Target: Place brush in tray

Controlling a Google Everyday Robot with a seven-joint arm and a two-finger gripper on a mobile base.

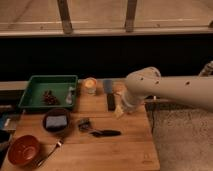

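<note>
Brush [102, 133] flat on the wood table [125, 150], gripper [119, 111] up and to its right, apart from it

Brush lies below and a little left of the gripper, black handle pointing right, greyish head at the left end, nothing touching it. The gripper hangs low over the table at the end of the white arm [170, 89] that reaches in from the right; it is part open. Just up-left of the gripper lies a flat black-and-grey tool [110, 95], with a small pale cup [90, 86] further left. The tray [50, 77] sits well to the gripper's upper left, a brown clump [50, 97] inside. Left of the gripper, past the brush, a dark bowl [46, 114] holds a blue block [56, 121]; a red bowl [22, 150] and a fork [50, 150] lie far to its lower left
</note>
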